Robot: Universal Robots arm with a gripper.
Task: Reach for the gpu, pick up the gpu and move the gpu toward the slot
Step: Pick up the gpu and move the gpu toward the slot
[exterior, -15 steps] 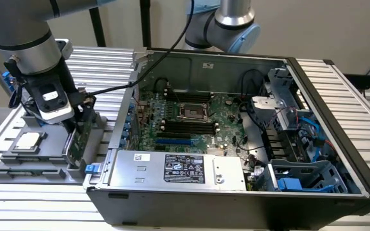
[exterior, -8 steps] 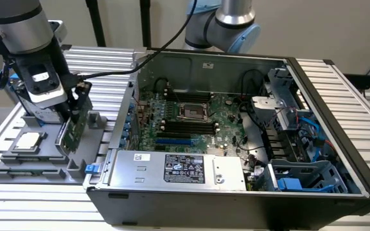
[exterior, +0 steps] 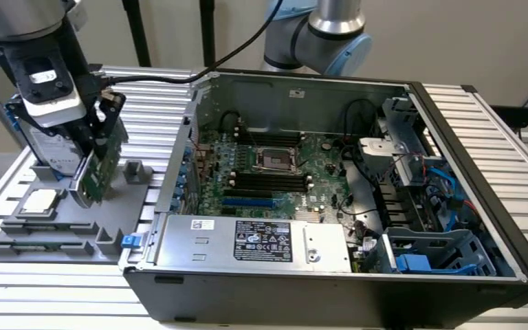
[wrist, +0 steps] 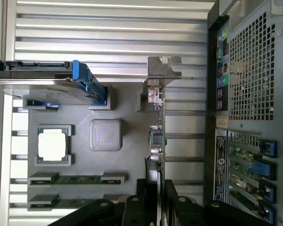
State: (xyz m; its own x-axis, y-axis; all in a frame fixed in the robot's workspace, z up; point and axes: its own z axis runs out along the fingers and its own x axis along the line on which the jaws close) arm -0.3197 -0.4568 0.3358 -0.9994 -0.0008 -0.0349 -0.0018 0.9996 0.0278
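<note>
From my station I see the gripper [exterior: 93, 141] over the grey fixture tray [exterior: 108, 213] at the exterior view's left, clamped on the upper part of the gpu [exterior: 97, 175]. The green card hangs nearly upright, slightly tilted, with its lower edge close to the tray and near the CPU chip [exterior: 39, 201] lying in its pocket. The silver hard drive [exterior: 51, 157] stands just behind the card. Two memory sticks [exterior: 36, 225] lie along the tray's near side. To the exterior view's right the computer case [exterior: 337, 295] lies open on the slatted metal table [exterior: 502, 137], with the motherboard [exterior: 291, 182], its blue expansion slot [exterior: 248, 204] and the power supply [exterior: 255, 240] exposed.
</note>
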